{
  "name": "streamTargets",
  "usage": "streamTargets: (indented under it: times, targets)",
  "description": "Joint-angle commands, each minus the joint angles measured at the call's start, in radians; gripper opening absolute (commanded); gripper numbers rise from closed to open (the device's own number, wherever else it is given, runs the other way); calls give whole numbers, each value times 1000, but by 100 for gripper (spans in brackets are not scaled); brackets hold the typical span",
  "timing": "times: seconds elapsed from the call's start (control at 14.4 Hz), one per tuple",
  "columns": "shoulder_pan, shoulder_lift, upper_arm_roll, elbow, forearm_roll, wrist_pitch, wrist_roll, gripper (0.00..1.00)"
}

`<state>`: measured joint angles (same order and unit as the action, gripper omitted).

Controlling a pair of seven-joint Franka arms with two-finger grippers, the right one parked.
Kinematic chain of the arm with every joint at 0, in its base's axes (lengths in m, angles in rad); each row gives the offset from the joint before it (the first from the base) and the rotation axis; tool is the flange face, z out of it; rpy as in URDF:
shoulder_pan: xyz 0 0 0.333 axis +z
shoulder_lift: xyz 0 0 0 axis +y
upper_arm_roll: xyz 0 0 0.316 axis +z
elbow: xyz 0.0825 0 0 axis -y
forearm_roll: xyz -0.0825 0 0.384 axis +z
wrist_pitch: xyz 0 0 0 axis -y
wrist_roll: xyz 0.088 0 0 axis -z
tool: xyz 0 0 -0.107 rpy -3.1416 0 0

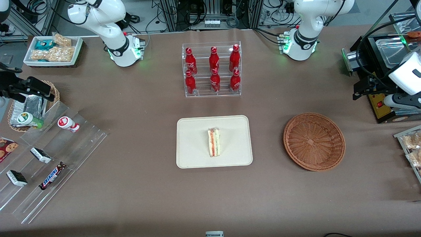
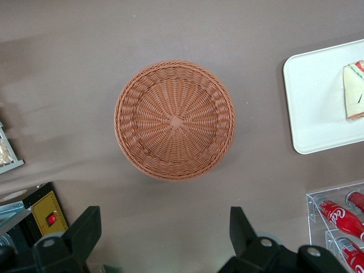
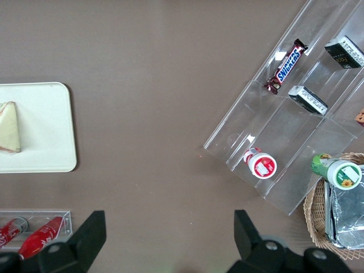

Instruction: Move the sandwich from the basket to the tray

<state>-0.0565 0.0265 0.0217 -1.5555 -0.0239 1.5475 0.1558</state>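
Note:
The sandwich [image 1: 213, 142] lies in the middle of the cream tray [image 1: 190, 138], a pale wedge with red and green layers. The round wicker basket [image 1: 314, 141] stands beside the tray, toward the working arm's end of the table, with nothing in it. The left arm's gripper [image 1: 359, 92] hangs high above the table near that end, farther from the front camera than the basket. The left wrist view shows the gripper [image 2: 164, 227] open and holding nothing, looking down on the basket [image 2: 174, 120], with the tray [image 2: 315, 102] and sandwich [image 2: 354, 91] off to one side.
A clear rack of red cola bottles [image 1: 212, 70] stands farther from the front camera than the tray. A black appliance [image 1: 381, 65] sits by the working arm. Toward the parked arm's end are a clear stepped shelf [image 1: 49, 164] with snacks, a foil-lined basket [image 1: 29, 108] and a white snack tray [image 1: 52, 49].

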Motion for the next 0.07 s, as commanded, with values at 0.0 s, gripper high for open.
streamTargets:
  times: [0.0]
  targets:
    - [-11, 7, 0, 6, -14, -7, -1, 100]
